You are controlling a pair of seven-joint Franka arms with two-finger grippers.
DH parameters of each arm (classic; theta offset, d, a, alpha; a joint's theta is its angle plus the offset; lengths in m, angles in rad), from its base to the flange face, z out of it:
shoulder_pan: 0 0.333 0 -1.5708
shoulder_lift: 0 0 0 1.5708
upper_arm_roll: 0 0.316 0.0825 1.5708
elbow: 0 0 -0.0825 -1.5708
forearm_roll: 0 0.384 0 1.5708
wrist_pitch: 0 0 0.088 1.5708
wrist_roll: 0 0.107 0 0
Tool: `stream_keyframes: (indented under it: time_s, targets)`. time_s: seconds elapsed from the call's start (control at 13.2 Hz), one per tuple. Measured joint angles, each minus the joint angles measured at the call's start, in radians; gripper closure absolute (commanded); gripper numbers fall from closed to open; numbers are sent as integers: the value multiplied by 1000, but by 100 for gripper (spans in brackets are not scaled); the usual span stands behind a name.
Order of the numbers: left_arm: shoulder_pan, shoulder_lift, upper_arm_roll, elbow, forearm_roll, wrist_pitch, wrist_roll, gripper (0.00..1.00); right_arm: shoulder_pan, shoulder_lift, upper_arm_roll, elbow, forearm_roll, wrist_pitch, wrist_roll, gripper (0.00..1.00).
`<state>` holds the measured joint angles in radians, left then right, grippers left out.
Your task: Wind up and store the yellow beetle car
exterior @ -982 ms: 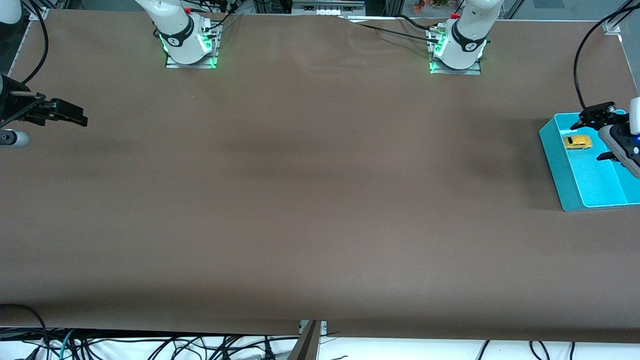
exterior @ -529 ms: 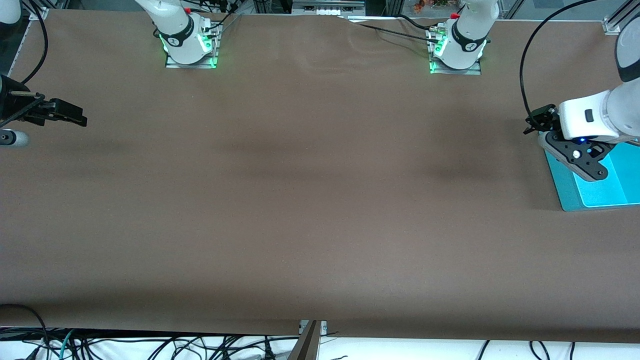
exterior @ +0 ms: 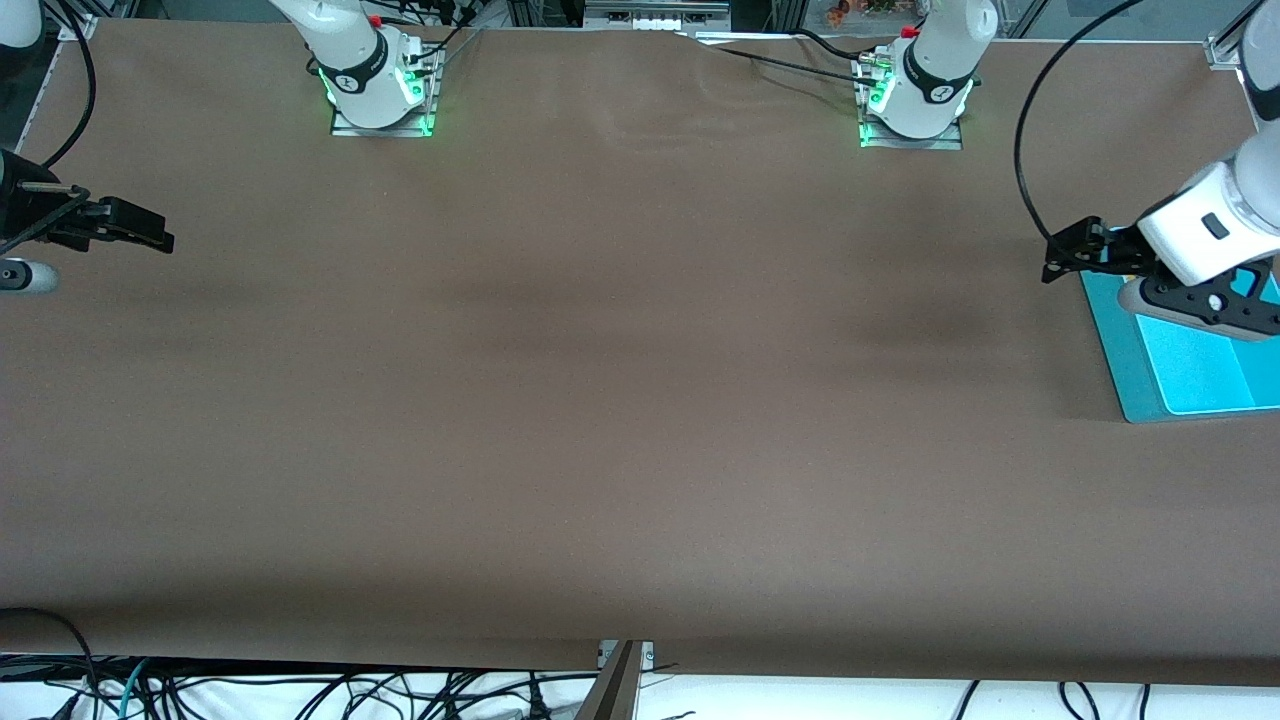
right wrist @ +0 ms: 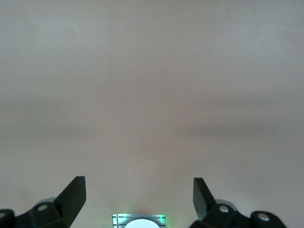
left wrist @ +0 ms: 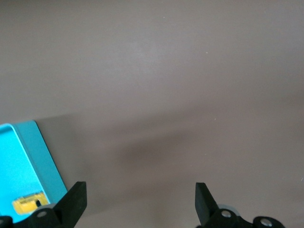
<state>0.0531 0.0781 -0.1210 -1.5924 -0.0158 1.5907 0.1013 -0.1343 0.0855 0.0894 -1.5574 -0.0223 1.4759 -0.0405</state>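
The left tool is spread wide and empty over the bin edge; just beside it the yellow beetle car is seen lying in the bin, so storing appears done. The right tool, also spread and empty, is kept waiting over the worktop.

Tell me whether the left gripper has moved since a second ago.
Yes. The left gripper, open and empty, has swung from over the teal bin out past its rim toward the table's middle.
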Motion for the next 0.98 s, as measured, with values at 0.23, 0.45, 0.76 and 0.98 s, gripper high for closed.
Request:
stream_keyframes:
  time_s: [0.23,0.45,0.76,0.98]
  targets:
    - [-57,-71,19,-82,0,25,-193,0,0,0,0,0,0,0,0,0]
    - [-60,-88,29,-112,0,46,-212,0,0,0,0,0,0,0,0,0]
    - [-64,-100,46,-144,-35,69,-215,0,0,0,0,0,0,0,0,0]
    - [-66,-123,58,-180,-38,93,-215,0,0,0,0,0,0,0,0,0]
